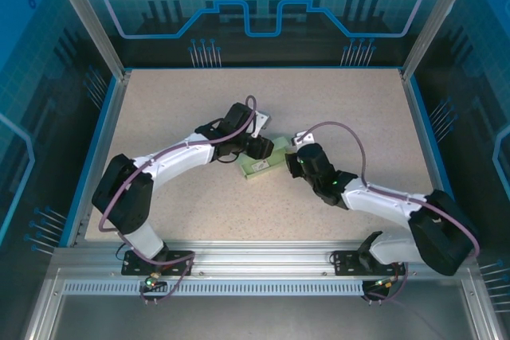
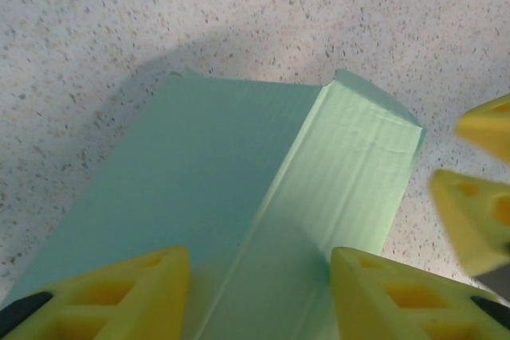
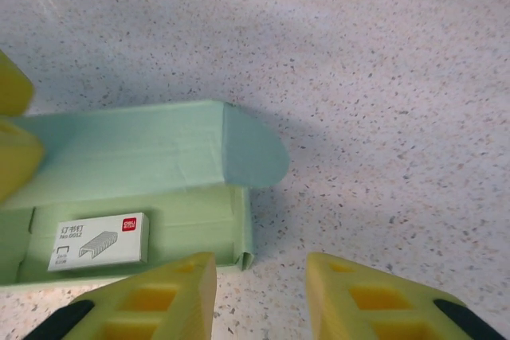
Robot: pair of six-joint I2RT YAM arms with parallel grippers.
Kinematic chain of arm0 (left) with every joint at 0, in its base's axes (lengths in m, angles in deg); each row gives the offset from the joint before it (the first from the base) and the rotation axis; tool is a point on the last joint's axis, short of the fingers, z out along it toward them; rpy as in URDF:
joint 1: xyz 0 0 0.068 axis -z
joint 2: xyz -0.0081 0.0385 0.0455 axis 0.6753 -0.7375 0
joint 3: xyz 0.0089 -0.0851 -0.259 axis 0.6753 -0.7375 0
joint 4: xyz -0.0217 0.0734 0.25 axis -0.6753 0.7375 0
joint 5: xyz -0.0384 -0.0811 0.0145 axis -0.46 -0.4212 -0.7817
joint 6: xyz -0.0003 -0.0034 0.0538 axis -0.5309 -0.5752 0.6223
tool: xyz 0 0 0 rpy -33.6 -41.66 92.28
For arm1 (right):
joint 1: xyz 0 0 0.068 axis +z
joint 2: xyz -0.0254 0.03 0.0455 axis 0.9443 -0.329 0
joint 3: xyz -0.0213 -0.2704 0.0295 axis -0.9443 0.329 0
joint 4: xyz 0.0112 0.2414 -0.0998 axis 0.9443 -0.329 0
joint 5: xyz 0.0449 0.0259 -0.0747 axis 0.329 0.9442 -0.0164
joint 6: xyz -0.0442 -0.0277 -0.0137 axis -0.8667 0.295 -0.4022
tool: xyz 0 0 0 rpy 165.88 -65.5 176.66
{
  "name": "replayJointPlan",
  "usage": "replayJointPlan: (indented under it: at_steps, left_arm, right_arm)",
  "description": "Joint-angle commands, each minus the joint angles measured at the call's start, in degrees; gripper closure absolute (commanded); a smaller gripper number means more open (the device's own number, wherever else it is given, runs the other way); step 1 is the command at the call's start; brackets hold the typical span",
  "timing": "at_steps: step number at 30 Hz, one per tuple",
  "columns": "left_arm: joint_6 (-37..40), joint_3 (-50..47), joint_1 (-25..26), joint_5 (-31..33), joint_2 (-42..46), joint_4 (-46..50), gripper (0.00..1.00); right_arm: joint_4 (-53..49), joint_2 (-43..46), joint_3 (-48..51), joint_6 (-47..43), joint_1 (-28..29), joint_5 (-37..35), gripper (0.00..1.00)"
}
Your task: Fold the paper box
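So the paper box [image 1: 263, 167] sits mid-worktop [image 3: 382, 77] with both arms crowded onto it. The left end effector [image 2: 259, 296] is right on top of it. Its jaws are spread with green card running under both of them, wider than the gap. I honestly can't tell if the pads are pressing on the card or just hanging over it, but it isn't pinching anything.

The right end effector [image 3: 261, 296] is also spread, with bare worktop between its jaws. The box lies ahead of it and off to its left, and the near corner is just in front of its left finger.

The box's long axis runs crosswise to the right end effector, left to right in its wrist view. From the left end effector it runs away forward. The lid [image 3: 127, 153] is tilted up and not closed yet, and there's a little white staple packet [image 3: 100, 240] lying in the tray underneath. The rounded end flap [image 3: 253, 149] sticks out at the end nearest the right end effector.

My guess is the flap tuck comes next. The left is nearer the lid and the right is nearer that flap, so the right would need to go forward and a touch left.
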Motion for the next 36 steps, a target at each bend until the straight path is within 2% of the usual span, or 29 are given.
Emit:
replayJointPlan:
  at_steps: [1,10,15,18,29,36]
  left_arm:
    - [-1.6,-1.8,-0.2,-2.6,-0.9,-1.4,0.5]
    - [-2.7,-3.5,-0.1,-4.2,-2.9,-3.3,0.5]
    - [-4.3,-4.9,0.0,-5.5,-4.1,-5.6,0.49]
    - [-5.6,-5.5,0.0,-6.3,-4.6,-7.2,0.49]
    - [-7.2,-6.9,0.0,-6.9,-7.6,-10.1,0.48]
    - [-6.1,-5.2,0.1,-7.0,-8.5,-8.4,0.46]
  right_arm:
    - [-7.1,3.7,-1.4,-1.3,0.5,0.8,0.61]
    - [-17.9,1.9,-10.6,-2.2,-5.3,10.7,0.53]
    - [-21.2,-1.5,-14.2,-0.2,-11.0,20.8,0.48]
    - [-22.9,-3.8,-15.5,-0.2,-13.1,24.3,0.46]
    - [-22.4,-7.7,-14.9,0.3,-13.4,25.9,0.43]
    - [-23.4,-8.4,-15.3,-0.2,-13.3,25.3,0.42]
